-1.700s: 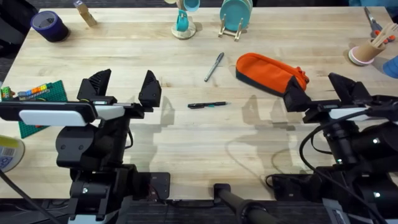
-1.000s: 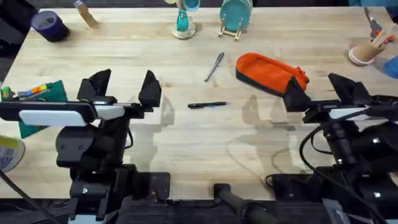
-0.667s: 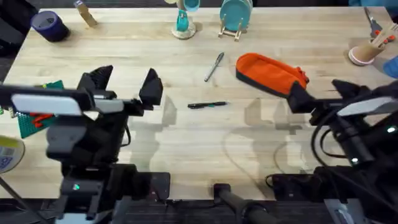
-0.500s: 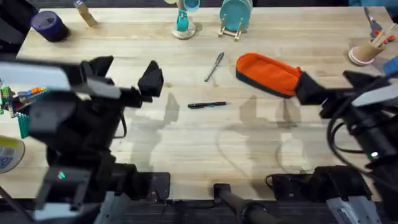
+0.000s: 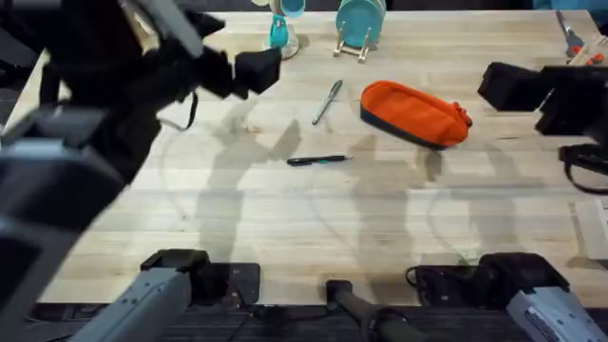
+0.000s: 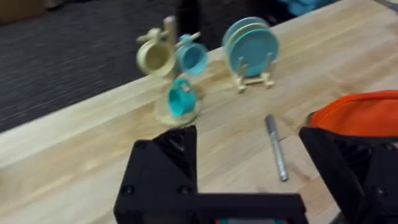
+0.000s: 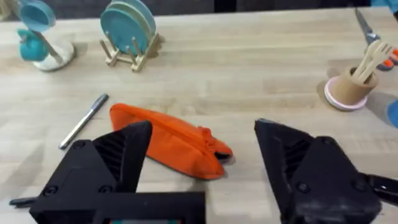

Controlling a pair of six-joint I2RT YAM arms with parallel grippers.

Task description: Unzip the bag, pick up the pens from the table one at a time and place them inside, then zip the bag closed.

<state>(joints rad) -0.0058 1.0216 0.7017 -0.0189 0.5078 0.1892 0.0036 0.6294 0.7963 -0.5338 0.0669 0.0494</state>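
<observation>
From overhead we see a pale plank-wood bench [image 5: 313, 237]. The orange fabric bag [image 5: 413, 112], oblong with a dark underside, lies right of centre. The silver pen [image 5: 328, 101] lies slanted just left of it; the black pen [image 5: 317, 160] lies nearer us, well apart from the bag. A teal plate rack [image 5: 359, 24] and a cup stand [image 5: 280, 28] sit at the far edge. Both arms loom dark and blurred at the sides.

From the left wrist we see the left hand [image 6: 261, 168], its fingers spread wide and holding nothing, above the silver pen [image 6: 276, 148].

From the right wrist we see the right hand [image 7: 205, 162], likewise spread and empty, over the bag [image 7: 171, 144]; a tan cup of wooden sticks [image 7: 349, 87] stands beyond.
</observation>
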